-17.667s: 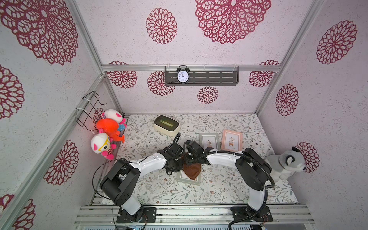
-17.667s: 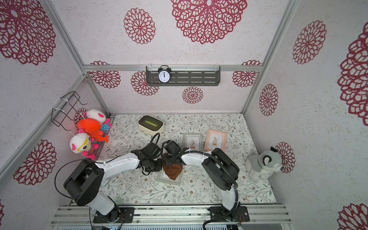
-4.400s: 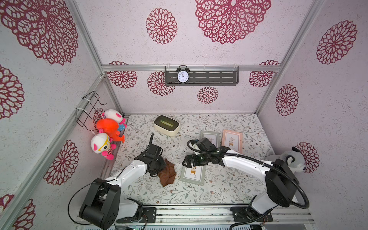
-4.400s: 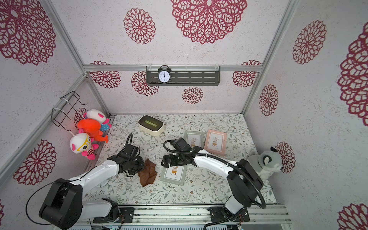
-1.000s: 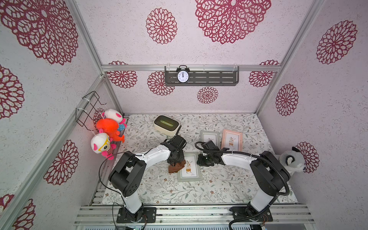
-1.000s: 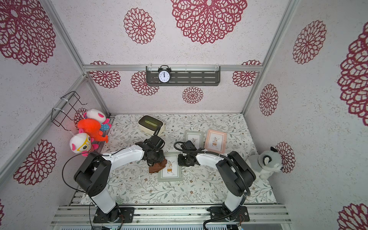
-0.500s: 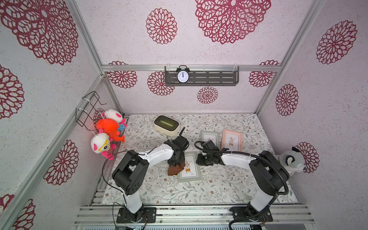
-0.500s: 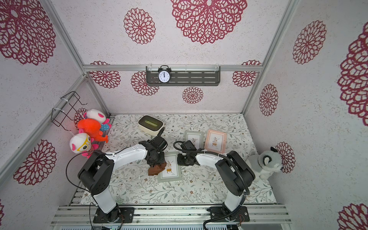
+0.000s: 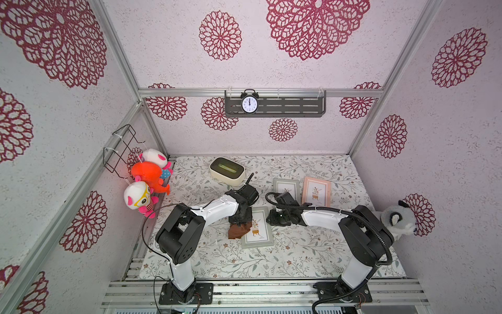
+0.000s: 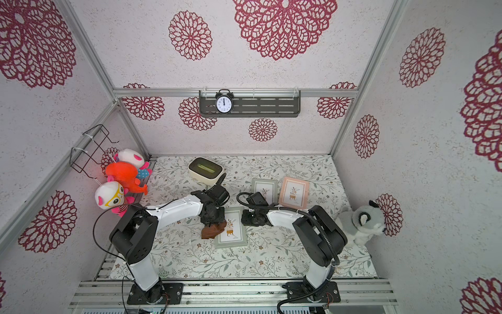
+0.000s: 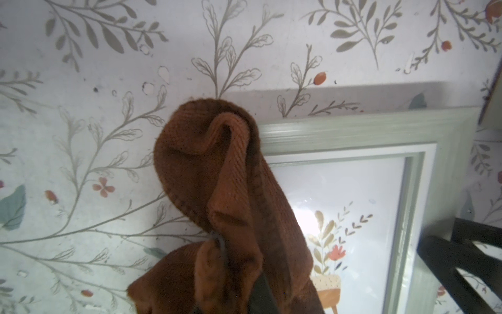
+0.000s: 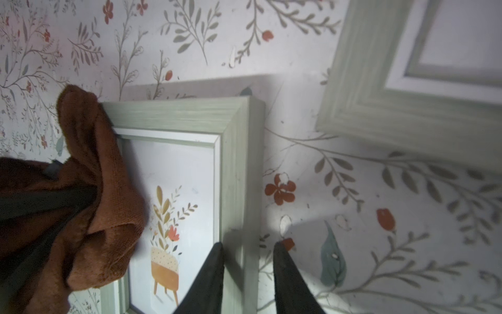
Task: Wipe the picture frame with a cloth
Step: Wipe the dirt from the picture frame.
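Between the fingers of the left gripper [image 9: 239,220]: the cloth [image 11: 231,190], clamped tight, fingertips mostly hidden in its folds. Cloth is rust-brown, ribbed weave, plain, bunched into a thick roll. In both top views the roll runs roughly 2-to-8 o'clock, free end toward 8, draped off the picture frame [image 9: 259,236] at its 9 o'clock rail onto the floral mat [image 9: 298,258]. Wrist views show it covering one frame corner as well. On the other arm, right gripper [image 12: 247,246] fingers [image 12: 210,271] apart, astride the frame's 3 o'clock rail near the 2 o'clock corner, sliver of gap on the outer side. Frame is grey-green wood-grain, white inner border, potted-plant print. It lies flat on the mat, long axis 12-to-6, plant's top toward 12. At its 1 o'clock, apart, a second grey-green frame [image 9: 286,188]
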Available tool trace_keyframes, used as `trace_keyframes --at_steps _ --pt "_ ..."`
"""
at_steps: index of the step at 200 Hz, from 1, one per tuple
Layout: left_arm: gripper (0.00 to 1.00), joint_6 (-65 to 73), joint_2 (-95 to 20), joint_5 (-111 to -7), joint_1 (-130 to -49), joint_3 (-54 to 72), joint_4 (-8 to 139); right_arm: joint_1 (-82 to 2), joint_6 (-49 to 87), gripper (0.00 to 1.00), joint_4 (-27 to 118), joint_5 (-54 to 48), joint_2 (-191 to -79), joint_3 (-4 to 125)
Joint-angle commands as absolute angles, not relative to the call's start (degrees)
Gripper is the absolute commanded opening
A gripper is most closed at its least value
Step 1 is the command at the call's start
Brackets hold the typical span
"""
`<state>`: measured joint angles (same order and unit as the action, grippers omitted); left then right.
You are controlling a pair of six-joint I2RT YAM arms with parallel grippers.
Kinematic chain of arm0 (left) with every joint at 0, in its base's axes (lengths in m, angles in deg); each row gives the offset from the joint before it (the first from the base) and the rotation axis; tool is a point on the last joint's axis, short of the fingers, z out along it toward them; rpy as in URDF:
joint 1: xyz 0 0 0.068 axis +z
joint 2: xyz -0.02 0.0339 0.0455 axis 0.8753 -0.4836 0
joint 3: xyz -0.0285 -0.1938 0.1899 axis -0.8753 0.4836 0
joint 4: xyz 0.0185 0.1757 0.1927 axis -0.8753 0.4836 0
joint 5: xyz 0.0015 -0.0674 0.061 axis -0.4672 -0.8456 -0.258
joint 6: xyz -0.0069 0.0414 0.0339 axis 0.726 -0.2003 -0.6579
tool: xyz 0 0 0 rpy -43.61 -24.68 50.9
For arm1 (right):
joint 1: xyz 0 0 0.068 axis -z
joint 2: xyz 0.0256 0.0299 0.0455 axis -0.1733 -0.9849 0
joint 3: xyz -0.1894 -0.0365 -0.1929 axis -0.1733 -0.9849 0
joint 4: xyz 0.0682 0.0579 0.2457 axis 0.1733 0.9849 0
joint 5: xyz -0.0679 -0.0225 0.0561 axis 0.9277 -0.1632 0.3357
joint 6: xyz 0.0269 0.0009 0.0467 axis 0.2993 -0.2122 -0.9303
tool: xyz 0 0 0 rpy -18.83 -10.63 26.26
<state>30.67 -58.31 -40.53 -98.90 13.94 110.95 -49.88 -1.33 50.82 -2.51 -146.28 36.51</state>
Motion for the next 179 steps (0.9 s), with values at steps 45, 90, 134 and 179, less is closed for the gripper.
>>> trace_keyframes --at_steps 45,90,134,179 --pt "0.0 30.1 -61.5 -40.8 -98.5 15.9 111.1 -51.1 -3.3 0.33 48.0 -3.7 -144.3 33.3" --pt "0.0 30.0 -61.6 -41.0 -98.5 15.9 110.8 -51.1 -3.5 0.37 47.6 -4.1 -143.5 32.9" --pt "0.0 30.1 -61.3 -40.9 -98.5 16.1 110.7 -50.9 -4.3 0.39 45.2 -4.8 -143.7 32.7" --pt "0.0 29.9 -61.8 -41.2 -98.5 15.8 110.6 -51.0 -2.5 0.3 51.2 -0.6 -148.0 36.8"
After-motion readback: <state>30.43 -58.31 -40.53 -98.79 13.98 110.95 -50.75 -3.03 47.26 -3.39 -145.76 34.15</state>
